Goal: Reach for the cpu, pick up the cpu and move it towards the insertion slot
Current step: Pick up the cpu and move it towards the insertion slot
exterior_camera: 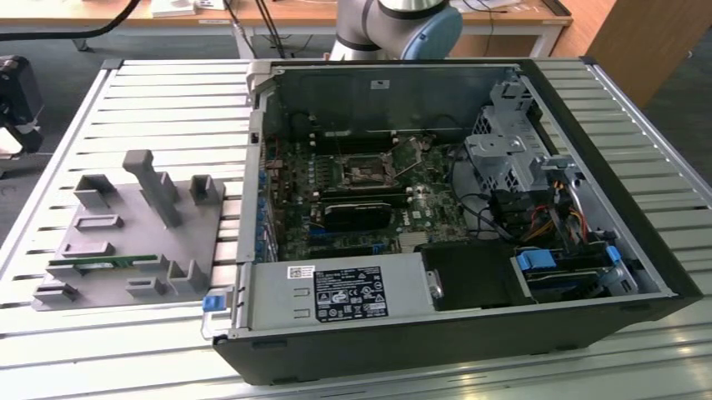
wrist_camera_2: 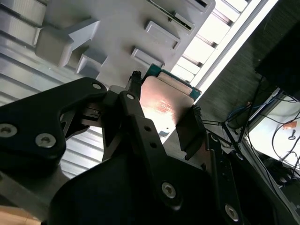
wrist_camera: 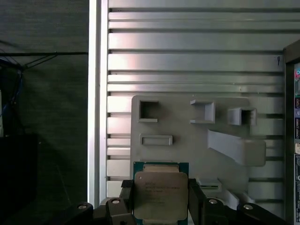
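The cpu [wrist_camera: 161, 194], a flat square chip with a silver-grey top and a green rim, sits between my gripper's [wrist_camera: 161, 208] two black fingers in both wrist views. The jaws press on two opposite sides of the cpu [wrist_camera_2: 164, 105], so the gripper [wrist_camera_2: 163, 115] is shut on it. Behind the chip lies the grey moulded fixture [wrist_camera: 187, 136], and the chip hangs over one edge of it. The insertion slot [exterior_camera: 364, 173], a square socket with a shiny frame, lies on the motherboard inside the open computer case [exterior_camera: 445, 333].
The grey fixture [exterior_camera: 133, 242] rests on the slatted metal table [exterior_camera: 167, 100] at the exterior view's left, with a green memory stick [exterior_camera: 95, 265] in it. Upright posts rise from the fixture. The case walls, drive cage [exterior_camera: 506, 158] and cables surround the motherboard.
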Controlling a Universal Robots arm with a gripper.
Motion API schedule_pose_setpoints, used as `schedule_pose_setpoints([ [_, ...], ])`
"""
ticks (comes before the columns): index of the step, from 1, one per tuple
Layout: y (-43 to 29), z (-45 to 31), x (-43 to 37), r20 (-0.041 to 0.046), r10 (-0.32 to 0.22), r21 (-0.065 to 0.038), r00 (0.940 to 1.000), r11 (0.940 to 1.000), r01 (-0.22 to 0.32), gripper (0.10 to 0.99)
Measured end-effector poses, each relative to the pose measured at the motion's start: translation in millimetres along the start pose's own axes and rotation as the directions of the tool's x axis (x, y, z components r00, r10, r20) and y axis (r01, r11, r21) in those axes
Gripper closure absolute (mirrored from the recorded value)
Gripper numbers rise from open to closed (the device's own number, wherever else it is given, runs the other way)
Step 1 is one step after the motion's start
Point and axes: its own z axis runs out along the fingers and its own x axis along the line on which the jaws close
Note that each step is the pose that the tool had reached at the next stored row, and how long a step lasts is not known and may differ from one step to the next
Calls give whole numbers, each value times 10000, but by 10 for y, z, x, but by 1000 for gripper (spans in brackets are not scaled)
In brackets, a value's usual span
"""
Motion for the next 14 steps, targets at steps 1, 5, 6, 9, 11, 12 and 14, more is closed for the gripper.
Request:
schedule_pose_setpoints([
  [1, 1, -23, 1, 0, 0, 0, 10000, 10000, 0, 541],
  [5, 4, -119, 2, 1, 0, -1, 10000, 10000, 0, 541],
  [6, 5, -146, 2, 0, 0, 0, 10000, 10000, 0, 541],
  [9, 6, -215, 3, 1, 0, 0, 10000, 10000, 0, 541],
  [11, 7, -253, 4, 0, 1, 0, 10000, 10000, -1, 541],
  [12, 8, -263, 1, -1, 2, 0, 10000, 10000, -2, 541],
  [14, 9, -271, -26, 1, 1, -1, 10000, 10000, -1, 541],
])
